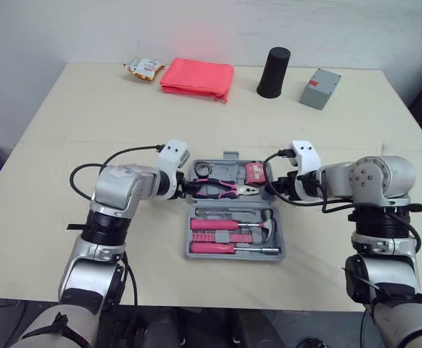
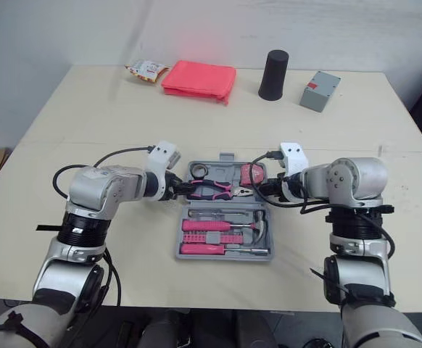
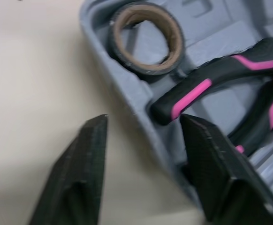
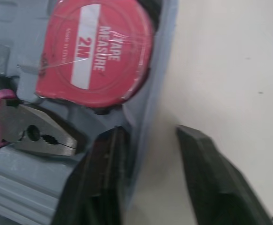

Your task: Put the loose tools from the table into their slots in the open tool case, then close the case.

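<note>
The grey tool case (image 1: 189, 251) lies open near the table's front middle. Its far half holds a tape roll (image 3: 146, 40), pink-and-black pliers (image 1: 222, 190) and a red tape measure (image 4: 96, 54). The near half holds pink screwdrivers (image 1: 214, 225) and a hammer (image 1: 269, 225). My left gripper (image 3: 143, 123) is open at the case's left side, one finger on each side of the rim by the pliers' handles. My right gripper (image 4: 148, 131) is open at the right side, straddling the rim just below the tape measure.
Along the table's far edge lie a snack packet (image 1: 143, 68), a red pouch (image 1: 198, 77), a black cylinder (image 1: 273, 72) and a grey box (image 1: 320, 88). Bare tabletop surrounds the case on all sides.
</note>
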Controlling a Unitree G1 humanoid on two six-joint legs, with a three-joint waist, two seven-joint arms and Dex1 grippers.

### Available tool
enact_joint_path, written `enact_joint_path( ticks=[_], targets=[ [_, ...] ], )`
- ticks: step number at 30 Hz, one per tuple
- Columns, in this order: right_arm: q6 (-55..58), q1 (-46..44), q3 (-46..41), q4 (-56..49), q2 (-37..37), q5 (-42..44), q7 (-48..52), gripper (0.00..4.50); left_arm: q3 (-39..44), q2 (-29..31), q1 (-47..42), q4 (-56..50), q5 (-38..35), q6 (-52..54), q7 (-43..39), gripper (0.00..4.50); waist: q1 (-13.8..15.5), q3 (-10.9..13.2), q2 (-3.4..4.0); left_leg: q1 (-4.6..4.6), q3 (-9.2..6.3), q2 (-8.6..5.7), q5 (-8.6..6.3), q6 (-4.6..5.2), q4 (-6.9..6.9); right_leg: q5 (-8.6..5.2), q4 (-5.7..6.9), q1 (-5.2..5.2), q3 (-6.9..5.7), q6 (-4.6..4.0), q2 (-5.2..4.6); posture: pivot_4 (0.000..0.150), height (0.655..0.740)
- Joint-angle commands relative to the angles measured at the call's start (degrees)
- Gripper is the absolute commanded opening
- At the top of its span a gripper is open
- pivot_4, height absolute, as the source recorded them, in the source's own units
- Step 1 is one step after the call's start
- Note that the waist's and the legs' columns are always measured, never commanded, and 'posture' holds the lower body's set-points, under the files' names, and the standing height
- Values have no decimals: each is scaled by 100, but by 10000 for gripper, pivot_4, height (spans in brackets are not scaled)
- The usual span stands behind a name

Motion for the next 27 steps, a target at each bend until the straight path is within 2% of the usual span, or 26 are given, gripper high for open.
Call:
enact_joint_path(
  ticks=[1, 2, 3, 7, 15, 19, 23, 24, 27],
  targets=[
    [34, 168, -388, -271, 275, 114, -165, 2268, 153, -269, 208, 63, -162, 99, 24, 9716, 10, -1, -1, 0, 0, 0, 0, 0, 2, 0, 0, 0, 0, 0, -1, 1500, 7400],
    [34, 222, -479, -389, 350, 124, -190, 0, 151, -277, 244, 42, -162, 84, 20, 5264, 14, -2, 0, 2, -1, 0, 0, 0, 3, 0, 1, 3, 0, 0, 0, 1500, 7400],
    [34, 269, -549, -516, 411, 129, -187, 0, 168, -288, 277, 18, -155, 48, 24, 2977, 13, -2, 0, 7, -2, 0, 0, 0, 5, 0, 2, 8, 0, 0, 0, 1500, 7400],
    [-301, 555, -523, -1223, 478, -21, -40, 0, 297, -241, 437, -108, -113, -544, -34, 2568, 5, -5, 5, 15, -3, 0, 0, -1, 6, 0, 8, 14, 0, 0, 1, 1500, 7400],
    [-3174, 1779, 97, -1966, 69, -695, 795, 0, 251, -123, 889, -139, 214, -3381, -414, 2554, 35, -4, 4, 11, -1, -7, 0, -1, 12, 1, 4, 15, -2, 1, 3, 1500, 7400],
    [-5923, 2660, 810, -1638, -437, -1860, 1412, 0, 109, -35, 1128, 158, 622, -5104, -495, 2554, 45, -3, 3, 8, -1, -17, -1, 0, 2, 1, -16, 15, -2, 2, 3, 1500, 7400],
    [-9408, 3315, 1085, -575, -694, -2888, 1690, 0, -64, 116, 1561, 501, 1053, -7438, -729, 2554, 44, -2, 2, 8, -2, -16, -2, 2, -9, 4, -35, 21, -2, 6, 2, 1500, 7400],
    [-10080, 3436, 1169, -331, -790, -3108, 1746, 0, -119, 175, 1699, 574, 1101, -8030, -905, 2554, 40, -2, 2, 8, -1, -13, -2, 4, -8, 5, -36, 21, -1, 8, 2, 1500, 7400],
    [-11424, 3661, 1391, 483, -1015, -3718, 1623, 0, -253, 491, 2037, 1005, 1764, -9536, -619, 2554, 24, -3, 2, 11, -1, -11, -3, 10, -6, 6, -38, 26, 1, 10, -1, 1500, 7400]
  ],
)
